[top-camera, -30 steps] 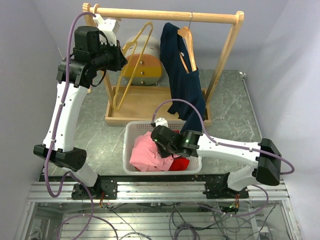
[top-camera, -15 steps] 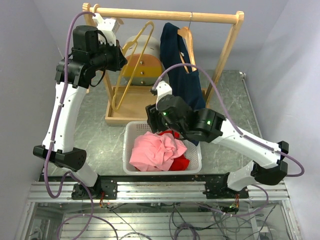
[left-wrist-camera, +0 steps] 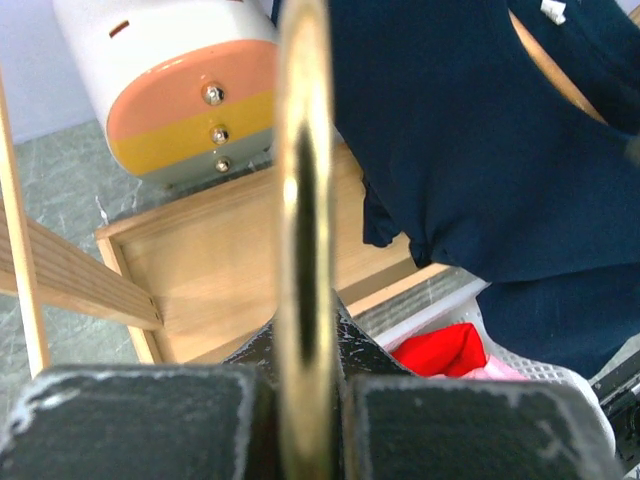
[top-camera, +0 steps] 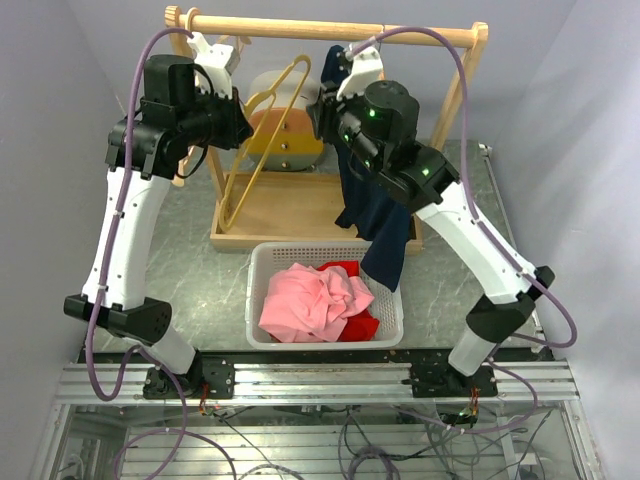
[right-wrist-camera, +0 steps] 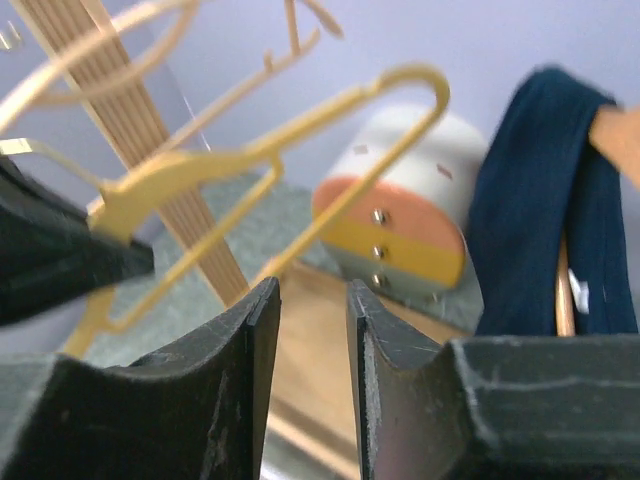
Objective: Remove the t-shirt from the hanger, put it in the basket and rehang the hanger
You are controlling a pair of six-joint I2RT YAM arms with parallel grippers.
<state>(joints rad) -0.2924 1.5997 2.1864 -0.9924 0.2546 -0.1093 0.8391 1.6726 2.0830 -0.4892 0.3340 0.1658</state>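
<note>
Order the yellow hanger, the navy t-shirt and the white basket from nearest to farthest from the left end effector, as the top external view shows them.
1. Yellow hanger: held in the left end effector, on the left.
2. Navy t-shirt: hanging further to the right, near the centre of the view.
3. White basket: lowest in the view, at the front.

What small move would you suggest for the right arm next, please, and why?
I'd probably turn the right gripper toward the navy t-shirt to take its fabric. It is empty and points past the shirt at the yellow hanger, which the left gripper clamps; the shirt hangs on its wooden hanger.
</note>
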